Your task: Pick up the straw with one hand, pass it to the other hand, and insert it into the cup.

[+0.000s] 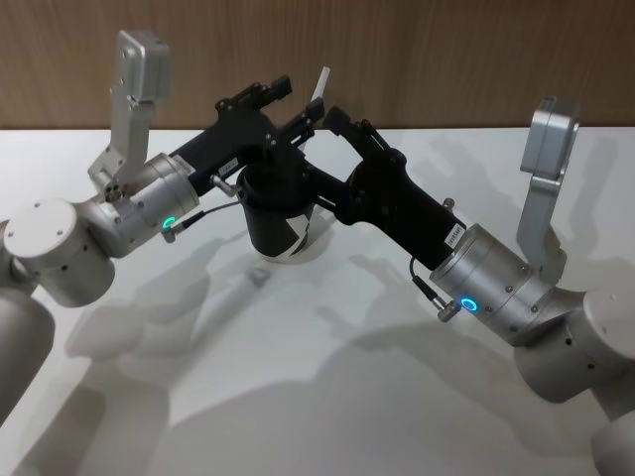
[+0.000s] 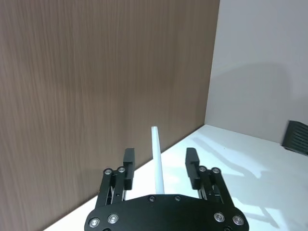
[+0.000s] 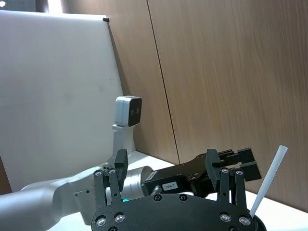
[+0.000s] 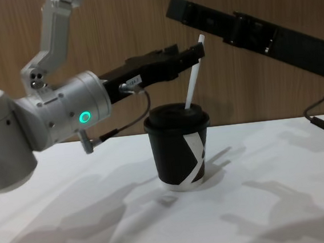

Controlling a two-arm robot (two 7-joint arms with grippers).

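One straw [image 4: 191,79] stands in one cup [image 4: 179,148].

A bare test bench in a lab-like room: a plain white table [image 1: 327,397] against a wood-panelled wall [image 2: 96,86].

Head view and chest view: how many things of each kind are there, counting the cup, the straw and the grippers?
Cup: 1
Straw: 1, standing tilted in the cup's lid
Grippers: 2, left gripper open around the straw, right gripper open above the cup
Total: 4
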